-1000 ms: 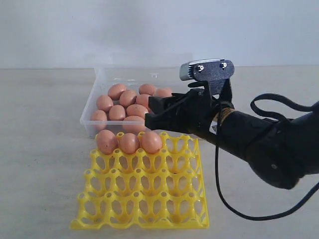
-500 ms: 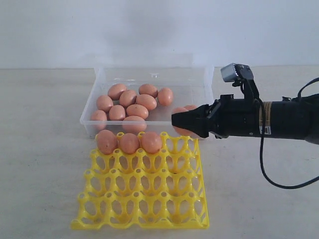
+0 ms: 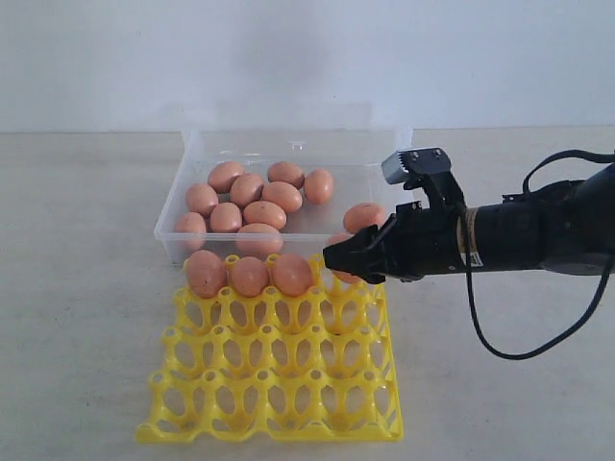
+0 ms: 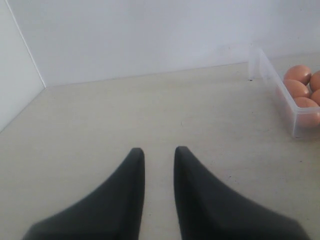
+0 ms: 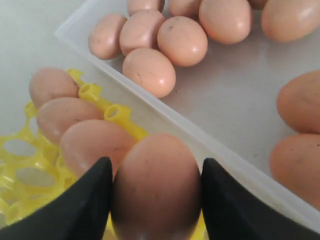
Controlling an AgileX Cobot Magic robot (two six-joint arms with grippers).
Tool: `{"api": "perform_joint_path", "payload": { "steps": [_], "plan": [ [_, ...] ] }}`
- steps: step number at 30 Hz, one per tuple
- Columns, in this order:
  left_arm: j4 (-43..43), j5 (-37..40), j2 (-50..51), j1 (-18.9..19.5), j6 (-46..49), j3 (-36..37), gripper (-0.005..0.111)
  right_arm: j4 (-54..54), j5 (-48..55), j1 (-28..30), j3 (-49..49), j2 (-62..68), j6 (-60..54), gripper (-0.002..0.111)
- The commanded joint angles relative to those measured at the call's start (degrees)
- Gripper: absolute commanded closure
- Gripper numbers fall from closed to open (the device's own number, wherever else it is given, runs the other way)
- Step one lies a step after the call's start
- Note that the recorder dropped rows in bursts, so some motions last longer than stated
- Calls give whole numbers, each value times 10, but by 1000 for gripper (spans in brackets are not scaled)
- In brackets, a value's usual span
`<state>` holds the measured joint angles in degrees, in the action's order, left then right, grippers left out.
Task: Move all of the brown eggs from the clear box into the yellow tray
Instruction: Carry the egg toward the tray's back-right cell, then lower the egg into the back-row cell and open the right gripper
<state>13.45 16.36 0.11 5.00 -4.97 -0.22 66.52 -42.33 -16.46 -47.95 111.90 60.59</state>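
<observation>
My right gripper (image 3: 342, 260) (image 5: 156, 172) is shut on one brown egg (image 5: 156, 187), holding it just over the back row of the yellow tray (image 3: 279, 384), beside the three eggs (image 3: 248, 276) seated there. In the right wrist view those three eggs (image 5: 67, 115) lie next to the held one. Several more brown eggs (image 3: 255, 197) (image 5: 149, 71) lie in the clear box (image 3: 288, 144) behind the tray. My left gripper (image 4: 158, 150) hovers open over bare table, well apart from the box corner (image 4: 280, 90). It is out of the exterior view.
The box's near wall (image 5: 165, 120) runs right behind the tray's back edge. Two loose eggs (image 3: 365, 216) lie at the box's right side near my right arm. Black cables (image 3: 519, 351) loop under the right arm. A white wall stands behind the table.
My right gripper drew back out of the box with an egg, swung right, then came down and left to the tray's back row. The left gripper shows no earlier frame.
</observation>
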Motion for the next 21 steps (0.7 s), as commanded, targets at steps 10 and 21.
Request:
{"api": "perform_joint_path", "payload": {
  "steps": [10, 21],
  "plan": [
    [-1, 0, -1, 1, -1, 2, 85, -45, -79, -2, -2, 7, -58, 108],
    [-1, 0, -1, 1, -1, 2, 85, -45, -46, -2, -2, 7, -92, 108]
  ]
}}
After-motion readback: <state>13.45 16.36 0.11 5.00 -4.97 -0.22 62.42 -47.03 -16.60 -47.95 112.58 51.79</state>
